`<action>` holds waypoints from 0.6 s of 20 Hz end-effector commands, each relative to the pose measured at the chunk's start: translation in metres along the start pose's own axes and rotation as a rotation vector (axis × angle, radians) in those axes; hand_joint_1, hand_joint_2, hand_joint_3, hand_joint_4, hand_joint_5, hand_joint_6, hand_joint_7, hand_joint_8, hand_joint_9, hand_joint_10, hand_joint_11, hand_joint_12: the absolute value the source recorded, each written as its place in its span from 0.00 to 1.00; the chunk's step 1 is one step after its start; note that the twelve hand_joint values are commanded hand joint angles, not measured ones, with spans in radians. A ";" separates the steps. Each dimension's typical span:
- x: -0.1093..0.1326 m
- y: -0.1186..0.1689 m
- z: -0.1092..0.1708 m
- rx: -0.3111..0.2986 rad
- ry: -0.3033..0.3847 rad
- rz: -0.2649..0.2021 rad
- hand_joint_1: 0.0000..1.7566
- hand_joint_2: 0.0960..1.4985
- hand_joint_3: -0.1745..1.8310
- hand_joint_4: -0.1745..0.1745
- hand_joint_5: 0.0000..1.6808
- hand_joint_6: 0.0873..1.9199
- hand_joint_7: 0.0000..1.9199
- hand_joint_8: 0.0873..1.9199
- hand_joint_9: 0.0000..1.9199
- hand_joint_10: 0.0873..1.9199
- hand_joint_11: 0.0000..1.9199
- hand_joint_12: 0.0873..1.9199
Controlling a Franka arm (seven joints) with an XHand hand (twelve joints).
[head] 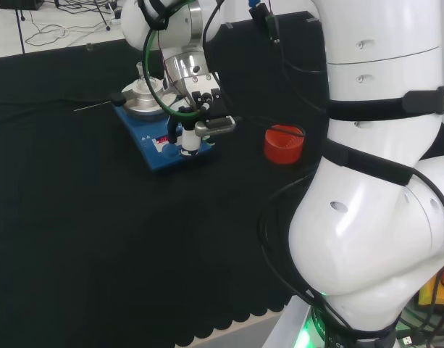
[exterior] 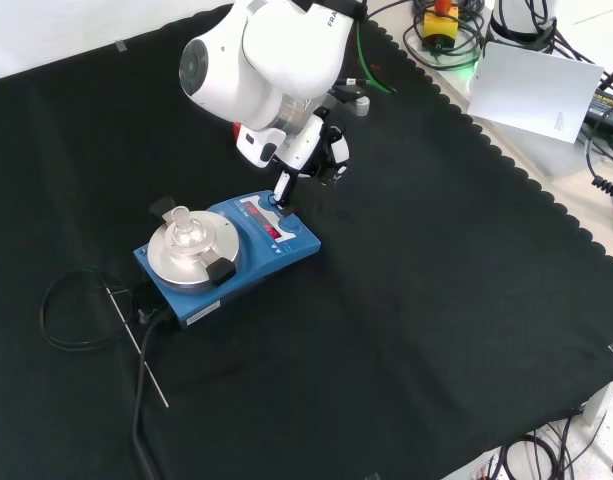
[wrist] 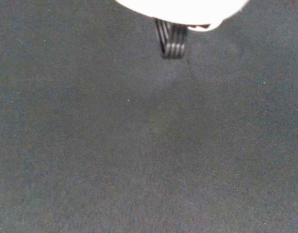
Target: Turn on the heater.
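The blue heater (exterior: pixel 226 255) is sitting left of centre in the front view and in the upper left of the head view (head: pixel 164 138); its round metal plate (exterior: pixel 191 252) is carrying a small clear glass vessel (exterior: pixel 182 222); its front panel (exterior: pixel 271 220) is facing the hand. The hand (exterior: pixel 311 150) is hanging above the panel end of the heater, just under the large white arm link (exterior: pixel 261 50) at the top centre of the front view; one finger (exterior: pixel 282 190) is pointing straight down with its tip resting on or just above a control at the panel's upper right corner, while the other fingers are folding back toward the palm; nothing is being grasped. In the head view the hand (head: pixel 200 109) is standing over the heater's near right edge; a red ribbed stand (head: pixel 283 143) is lying to its right, apart from the heater. A thin rod (exterior: pixel 136 345) and a black cable (exterior: pixel 76 310) are lying on the black cloth (exterior: pixel 436 300) at the lower left of the front view.
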State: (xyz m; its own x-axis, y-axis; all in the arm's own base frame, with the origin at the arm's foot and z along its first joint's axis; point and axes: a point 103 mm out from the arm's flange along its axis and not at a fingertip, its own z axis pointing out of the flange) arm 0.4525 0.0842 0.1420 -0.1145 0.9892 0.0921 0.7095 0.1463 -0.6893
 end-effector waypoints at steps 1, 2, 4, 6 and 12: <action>-0.001 0.002 0.001 -0.011 -0.003 -0.004 0.81 0.41 0.62 0.19 0.12 0.35 0.89 0.75 0.92 0.71 0.71 0.65; 0.001 0.003 0.001 -0.009 -0.007 -0.002 0.81 0.41 0.62 0.19 0.12 0.35 0.89 0.75 0.92 0.71 0.71 0.65; 0.000 0.003 0.000 -0.010 -0.004 -0.005 0.81 0.41 0.62 0.19 0.12 0.35 0.89 0.75 0.91 0.71 0.71 0.65; 0.001 0.004 0.000 -0.013 -0.009 -0.001 0.81 0.41 0.62 0.19 0.12 0.35 0.89 0.75 0.91 0.71 0.71 0.65; 0.003 0.006 0.000 -0.019 0.012 -0.001 0.81 0.41 0.62 0.20 0.13 0.34 0.89 0.75 0.91 0.71 0.71 0.65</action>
State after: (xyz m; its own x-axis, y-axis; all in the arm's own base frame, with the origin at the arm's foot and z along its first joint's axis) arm 0.4555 0.0861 0.1386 -0.1159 0.9891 0.0903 0.7205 0.1463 -0.6778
